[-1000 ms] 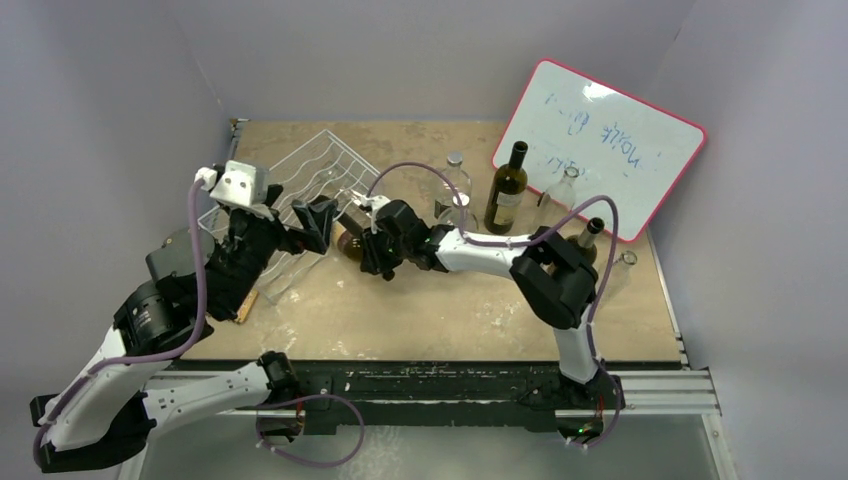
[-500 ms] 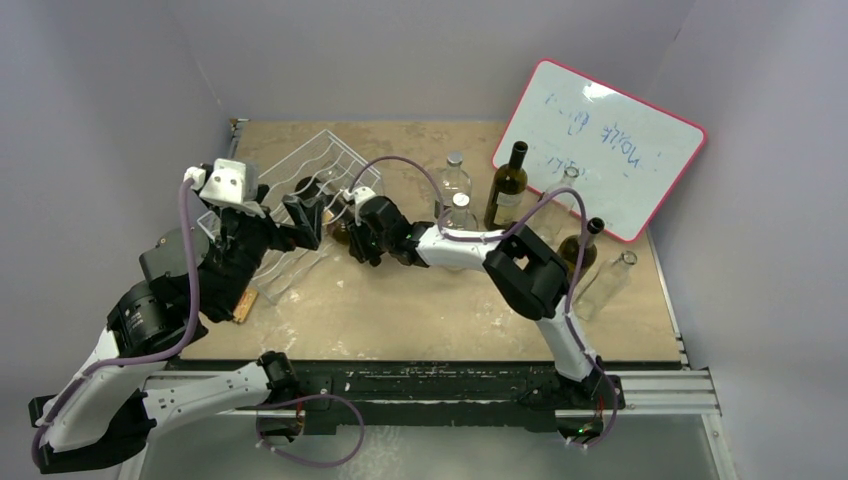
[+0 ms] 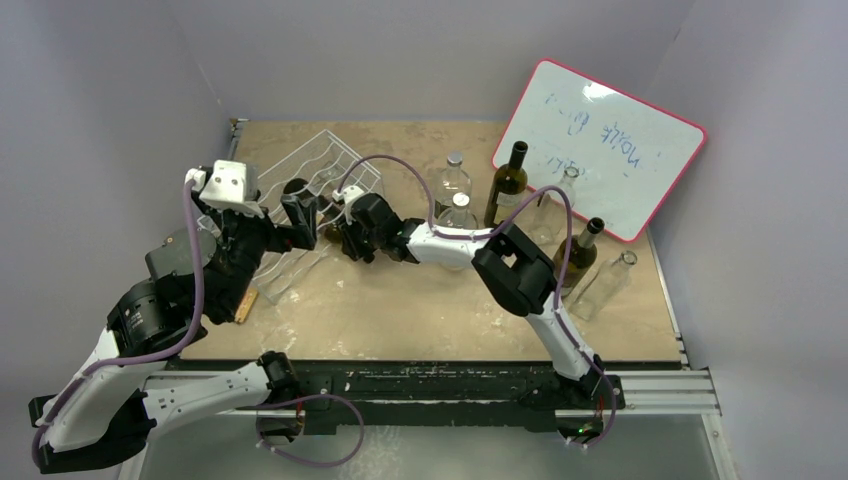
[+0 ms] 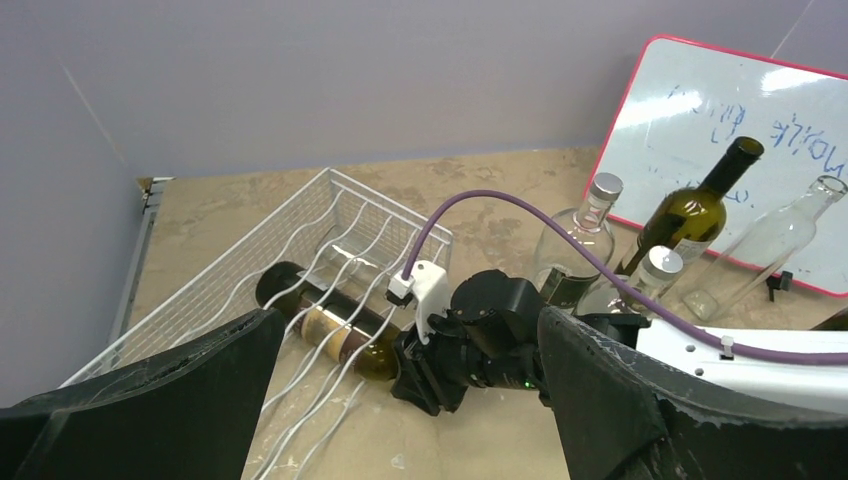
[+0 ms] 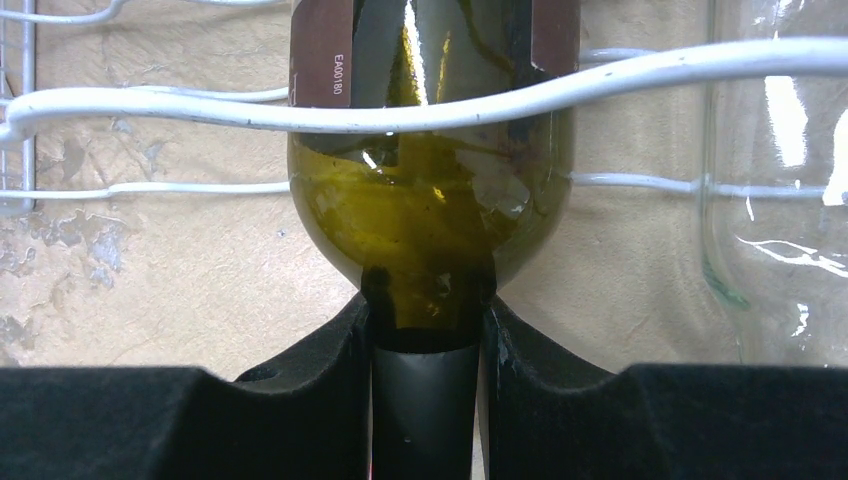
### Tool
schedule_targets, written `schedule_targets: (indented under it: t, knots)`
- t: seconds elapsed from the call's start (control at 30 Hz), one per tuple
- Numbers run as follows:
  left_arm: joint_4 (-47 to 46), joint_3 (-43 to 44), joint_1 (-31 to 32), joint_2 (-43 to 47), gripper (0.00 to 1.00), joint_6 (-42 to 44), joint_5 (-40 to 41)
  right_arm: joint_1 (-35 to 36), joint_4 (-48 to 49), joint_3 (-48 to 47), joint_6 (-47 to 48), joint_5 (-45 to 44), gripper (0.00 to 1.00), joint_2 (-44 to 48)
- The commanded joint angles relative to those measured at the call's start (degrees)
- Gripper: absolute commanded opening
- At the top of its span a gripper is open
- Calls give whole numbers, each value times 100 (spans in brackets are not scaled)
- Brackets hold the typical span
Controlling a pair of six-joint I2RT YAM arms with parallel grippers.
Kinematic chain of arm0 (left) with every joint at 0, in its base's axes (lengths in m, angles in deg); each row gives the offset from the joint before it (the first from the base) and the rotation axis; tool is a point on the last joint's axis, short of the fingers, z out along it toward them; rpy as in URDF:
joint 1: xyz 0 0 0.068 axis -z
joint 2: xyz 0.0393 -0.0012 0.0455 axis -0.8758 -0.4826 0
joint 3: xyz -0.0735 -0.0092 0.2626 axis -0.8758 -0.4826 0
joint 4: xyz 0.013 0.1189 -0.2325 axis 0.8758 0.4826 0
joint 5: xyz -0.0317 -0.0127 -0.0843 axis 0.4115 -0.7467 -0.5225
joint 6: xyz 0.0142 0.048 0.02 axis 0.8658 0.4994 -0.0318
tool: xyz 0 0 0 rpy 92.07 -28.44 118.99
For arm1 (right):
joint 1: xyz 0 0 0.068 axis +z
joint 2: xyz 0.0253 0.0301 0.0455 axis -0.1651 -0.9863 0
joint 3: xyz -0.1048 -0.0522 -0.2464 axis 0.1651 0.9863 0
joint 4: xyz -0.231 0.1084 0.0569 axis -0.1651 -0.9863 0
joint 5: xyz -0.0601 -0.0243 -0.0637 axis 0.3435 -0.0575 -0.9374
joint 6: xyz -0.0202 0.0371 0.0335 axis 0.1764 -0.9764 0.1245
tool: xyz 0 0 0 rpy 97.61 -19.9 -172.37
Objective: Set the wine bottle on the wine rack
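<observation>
On the tabletop [image 3: 420,310]: the rack sits at the far left; spare bottles [image 3: 507,185] and a whiteboard [image 3: 600,140] stand well apart on the right.
Rack [image 4: 345,215]: white wire, with wavy rods forming grooves and a low wall round the edge.
Bottle [image 4: 332,330]: dark green glass with a brown label. It lies on its side with its base pointing into the rack. The shoulder and neck stick out past the near edge. White rods cross in front of the body in both wrist views, so it cannot be told whether it rests in a groove or under the rods.
Clear glass [image 5: 780,200]: just beside the bottle.
Left claw [image 3: 303,215]: spread wide, holding nothing, high above the table.
Right claw [image 5: 425,340]: closed on the bottle's neck, just under the shoulder.
Step, as judged: sliding the bottle in base first.
Doing it well: keep the neck in line with the rods, push level and slowly, keep off the clear glass, and let go only once the rods carry the body.
</observation>
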Motion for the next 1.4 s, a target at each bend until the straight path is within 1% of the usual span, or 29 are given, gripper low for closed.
schedule_targets:
  t: [0.0, 0.13, 0.2, 0.23, 0.3, 0.4, 0.53, 0.7, 0.87, 0.93, 1.07, 1.23, 1.37]
  knots:
    - [-157, 148, -11, 1, 100, 91, 332, 29, 729, -403, 124, 93, 33, 220]
    - [-335, 18, -7, 35, 100, 79, 355, 30, 718, -431, 80, -48, 41, 178]
    - [-511, -134, -11, 113, 100, 177, 97, 26, 681, -459, 55, -93, 50, 154]
    - [-618, -253, -13, 173, 100, 172, 91, 28, 663, -468, 38, -119, 51, 150]
    - [-855, -495, -6, 283, 100, 153, 87, 30, 620, -464, -4, -134, 59, 165]
    - [-845, -549, -11, 317, 100, 57, -32, 28, 615, -356, -25, -110, 68, 299]
    - [-689, -408, -12, 317, 100, 152, -151, 30, 599, -166, -93, -154, 74, 561]
    - [-882, -528, -9, 563, 100, 502, -341, 30, 523, 216, -228, -191, 76, 1111]
    - [-773, -376, -7, 599, 100, 513, -534, 30, 473, 743, -301, -318, 75, 1858]
    - [-710, -354, -7, 605, 100, 503, -590, 30, 262, 816, -301, -500, 75, 2173]
    - [-593, -349, -6, 621, 100, 428, -641, 27, -620, 607, -438, -1357, 72, 2788]
    - [-464, -307, -10, 611, 100, 273, -931, -21, -1668, 281, -588, -2510, 71, 3415]
    - [-541, -352, -11, 643, 100, 249, -992, -295, -2462, 53, -885, -3176, 71, 3800]
